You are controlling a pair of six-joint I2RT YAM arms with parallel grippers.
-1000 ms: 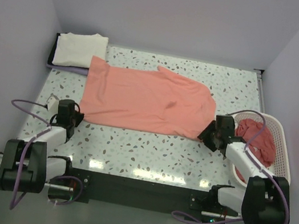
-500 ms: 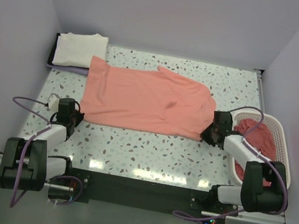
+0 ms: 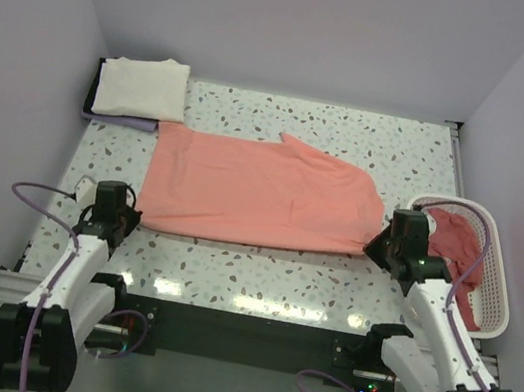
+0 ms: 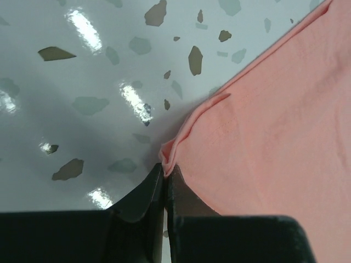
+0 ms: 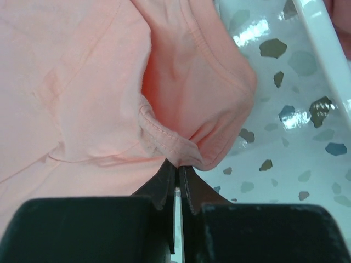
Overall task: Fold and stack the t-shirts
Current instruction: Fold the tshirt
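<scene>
Black and wedge-shaped, the left gripper (image 4: 165, 172), at lower left of the overhead view, is clamped on the near-left corner of the salmon-pink t-shirt (image 3: 258, 190). A small pleat of hem bunches at its tips. The right gripper (image 5: 178, 164), at lower right, is pinched closed on a stitched hem fold at the shirt's opposite near corner.

Both holds look shallow, with only an edge of fabric between the jaws. A sharp pull or an uneven lift may slip a corner free, and the thin cotton would slump out of its flat layout. The right hold also sits just beside the basket (image 3: 454, 200), so a wide swing there risks snagging the rim.

The shirt lies spread flat across the middle of the table (image 3: 260, 267), which is glossy and speckled with grey flecks. The cloth is matte, soft and lightly creased, roughly rectangular with one pointed flap at its far edge.

The white lattice basket at right holds crumpled darker red t-shirts (image 3: 456, 233). At upper left, a cream-white t-shirt (image 3: 139, 86) rests folded into a neat square on a dark item (image 3: 118, 117).
</scene>
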